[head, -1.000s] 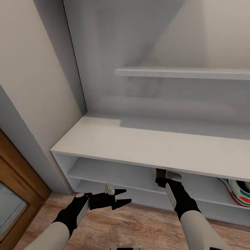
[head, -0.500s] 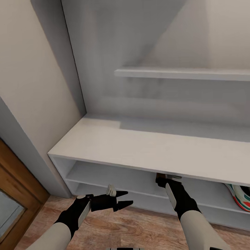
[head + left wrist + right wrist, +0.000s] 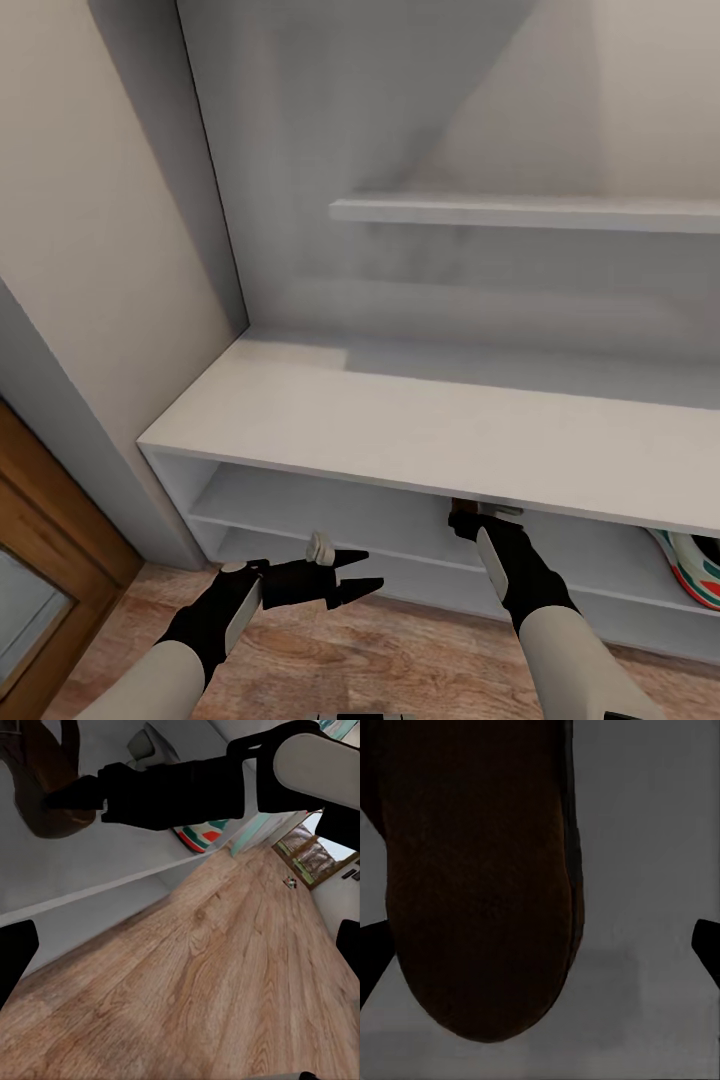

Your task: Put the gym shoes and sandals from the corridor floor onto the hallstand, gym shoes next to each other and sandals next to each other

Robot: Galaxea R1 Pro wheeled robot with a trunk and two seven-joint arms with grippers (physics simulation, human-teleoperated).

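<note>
Sandal (image 3: pixel 480 885) lies dim under the bench (image 3: pixel 420 420), right gripper (image 3: pixel 478 515) half-hidden.

Your left gripper (image 3: pixel 358 572) hung low with its jaws parted and empty; your right arm (image 3: pixel 520 575) reached forward, its gripper (image 3: pixel 540 945) spread wide, fingertips apart at either side.
</note>
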